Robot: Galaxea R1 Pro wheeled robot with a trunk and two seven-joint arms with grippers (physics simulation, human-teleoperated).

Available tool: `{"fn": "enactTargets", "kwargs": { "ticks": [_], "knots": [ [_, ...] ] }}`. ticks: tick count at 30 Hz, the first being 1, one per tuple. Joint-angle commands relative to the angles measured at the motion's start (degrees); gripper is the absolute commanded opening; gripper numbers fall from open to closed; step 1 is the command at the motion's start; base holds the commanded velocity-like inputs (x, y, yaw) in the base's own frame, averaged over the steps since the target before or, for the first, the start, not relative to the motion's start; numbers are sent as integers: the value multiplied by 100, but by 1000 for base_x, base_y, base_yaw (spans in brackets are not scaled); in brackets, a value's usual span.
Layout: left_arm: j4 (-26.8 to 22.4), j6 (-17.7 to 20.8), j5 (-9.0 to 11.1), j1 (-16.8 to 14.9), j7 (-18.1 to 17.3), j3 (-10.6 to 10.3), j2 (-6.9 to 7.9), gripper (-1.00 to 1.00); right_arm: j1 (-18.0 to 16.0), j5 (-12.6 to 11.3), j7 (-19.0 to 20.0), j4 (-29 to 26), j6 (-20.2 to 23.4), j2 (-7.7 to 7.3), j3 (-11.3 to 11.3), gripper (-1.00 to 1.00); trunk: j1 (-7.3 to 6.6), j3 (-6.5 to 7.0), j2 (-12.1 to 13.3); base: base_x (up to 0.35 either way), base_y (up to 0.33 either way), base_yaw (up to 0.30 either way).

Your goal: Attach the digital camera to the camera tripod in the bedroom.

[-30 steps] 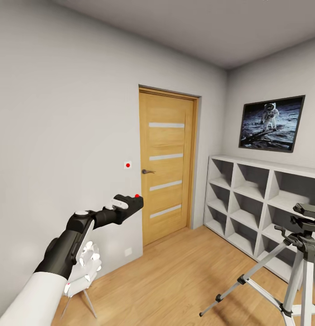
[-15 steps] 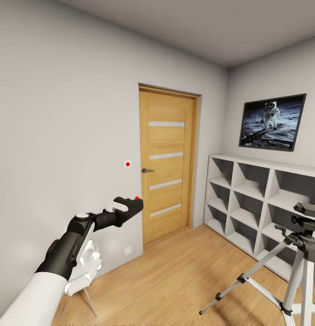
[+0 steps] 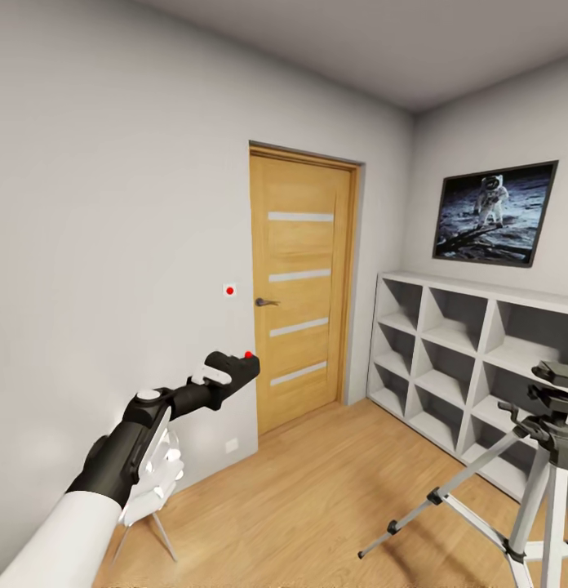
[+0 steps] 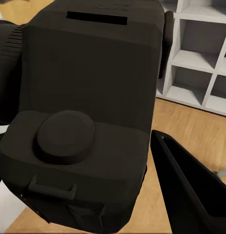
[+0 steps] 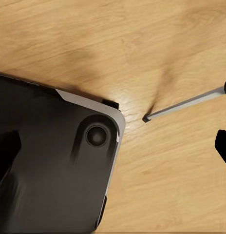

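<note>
The black digital camera (image 3: 237,367) with its small red button (image 3: 248,355) is held out in front of the grey wall, my left gripper (image 3: 227,374) shut on it. In the left wrist view the camera (image 4: 88,107) looms close, one black finger (image 4: 191,195) beside it. The camera tripod (image 3: 545,457) stands at the lower right on silver legs, its black head (image 3: 557,377) bare. In the right wrist view a tripod leg (image 5: 191,105) crosses the plank floor, and my right gripper (image 5: 113,148) hangs open over it.
An oak door (image 3: 300,294) with frosted strips is shut ahead. Grey cube shelving (image 3: 472,359) runs along the right wall under a moon photo (image 3: 494,214). A white chair (image 3: 149,482) stands under my left arm. My dark base (image 5: 49,165) is over the wooden floor (image 3: 317,506).
The whole head view has shifted slightly, so my head camera moved. My left arm still holds the digital camera out in much the same pose.
</note>
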Motion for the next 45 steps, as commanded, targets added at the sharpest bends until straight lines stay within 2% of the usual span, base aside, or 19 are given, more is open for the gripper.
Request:
{"fn": "enactTargets", "kwargs": {
  "ticks": [1,14,45],
  "knots": [
    [2,4,-54,-1,-45,-1,2,-100,-8,44,3,23,-38,-1,-8,100,2,-12,-6,0,0,0],
    [46,6,-54,0,-42,-10,-4,-100,-8,44,3,15,-42,-1,-10,100,2,-85,-6,0,0,0],
    [131,7,-54,2,-42,-11,8,-100,-8,49,-6,15,-41,-10,-1,100,2,-375,-6,0,0,0]
  ]
}}
